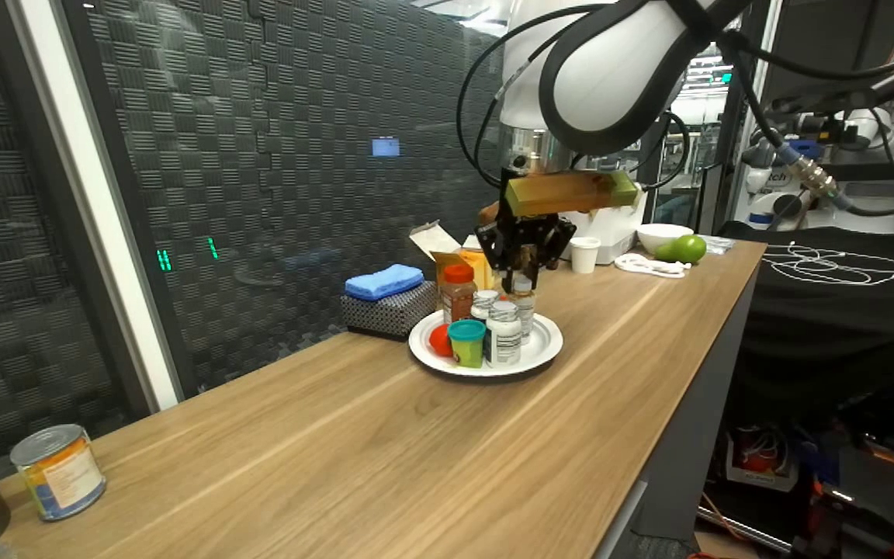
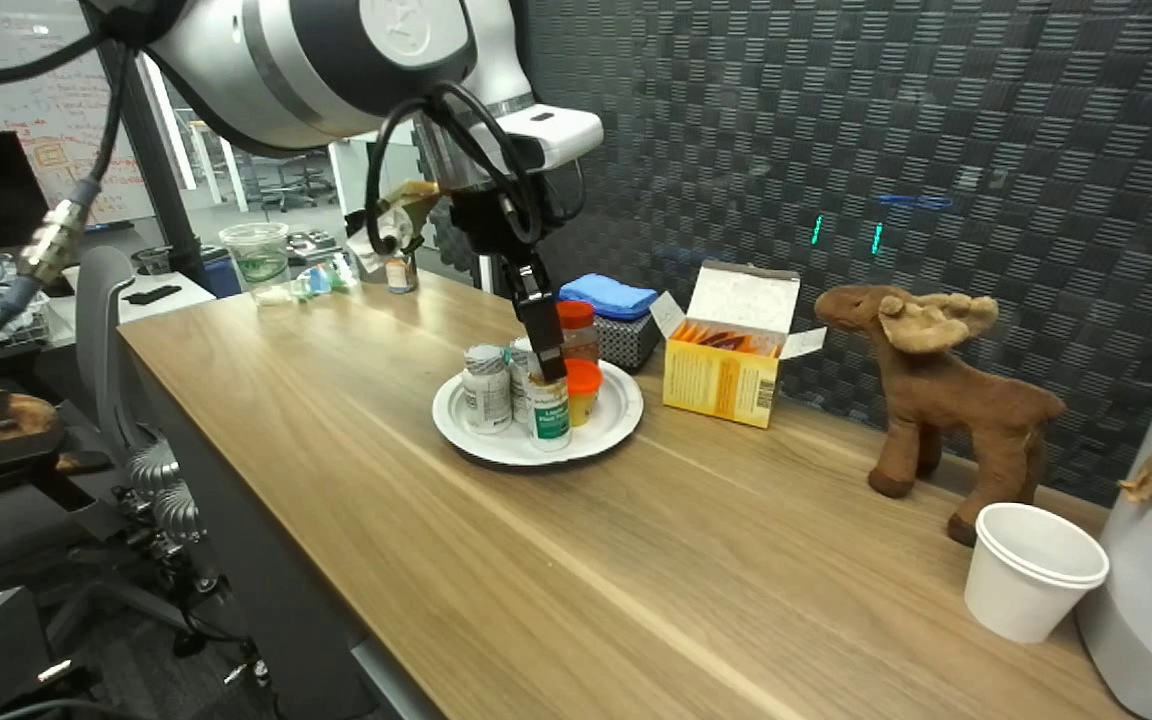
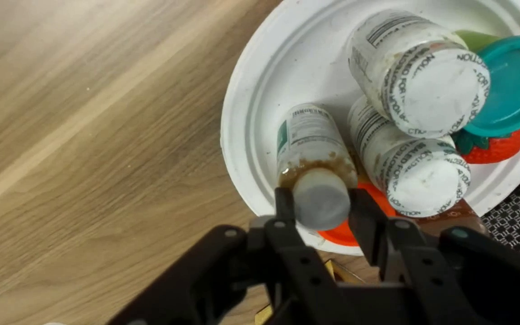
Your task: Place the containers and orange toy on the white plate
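Observation:
The white plate (image 1: 549, 348) holds everything close together. On it stand the containers: a brownish spice jar (image 1: 459, 299) with a red lid, a green cup (image 1: 467, 353) with a teal lid, and a yellow-orange cup (image 2: 581, 407) with an orange lid. The orange toy (image 3: 497, 146), strawberry-like with green leaves, lies beside the teal lid. Two white bottles (image 2: 487, 395) with sealed tops crowd the middle. A third white bottle (image 2: 549, 415), with a greyish cap, stands upright on the plate. My gripper (image 3: 321, 198) points down with its fingers against both sides of that cap, no gap showing.
Beside the plate are a patterned black box (image 1: 389, 310) topped by a blue cloth (image 1: 385, 282) and an open yellow box (image 2: 721, 375). Farther along stand a brown moose plush (image 2: 966, 410) and white paper cups (image 2: 1031, 580). A can (image 1: 59, 472) stands at the opposite end.

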`<state>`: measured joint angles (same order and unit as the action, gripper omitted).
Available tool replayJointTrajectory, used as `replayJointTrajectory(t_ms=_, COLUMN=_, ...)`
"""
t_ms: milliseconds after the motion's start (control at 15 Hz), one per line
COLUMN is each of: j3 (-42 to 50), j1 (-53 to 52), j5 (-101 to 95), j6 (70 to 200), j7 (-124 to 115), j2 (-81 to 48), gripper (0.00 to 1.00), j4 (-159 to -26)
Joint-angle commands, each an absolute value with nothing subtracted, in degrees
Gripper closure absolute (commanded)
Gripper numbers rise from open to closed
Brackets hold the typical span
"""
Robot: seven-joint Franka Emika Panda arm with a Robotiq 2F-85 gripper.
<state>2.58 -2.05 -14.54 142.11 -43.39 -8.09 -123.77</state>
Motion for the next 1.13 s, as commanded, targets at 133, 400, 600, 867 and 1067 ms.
replayJointTrajectory(t_ms=133, j3=1.6, j1=-2.1, j5=-9.0, j6=138.6, j7=-35.7, j2=-3.0, gripper=0.15, j4=-123.7)
replayJointTrajectory(t_ms=400, j3=0.5, j1=-2.4, j5=-8.7, j6=134.6, j7=-32.7, j2=3.6, gripper=0.0, j4=-124.3)
replayJointTrajectory(t_ms=600, j3=-1.3, j1=-2.4, j5=-9.4, j6=132.9, j7=-32.5, j2=8.9, gripper=0.0, j4=-126.2)
replayJointTrajectory(t_ms=867, j3=-3.4, j1=-1.3, j5=-9.5, j6=132.6, j7=-33.2, j2=9.2, gripper=0.01, j4=-125.9)
replayJointTrajectory(t_ms=1067, j3=-4.1, j1=-1.2, j5=-9.5, j6=132.3, j7=-33.1, j2=11.2, gripper=0.0, j4=-127.5)
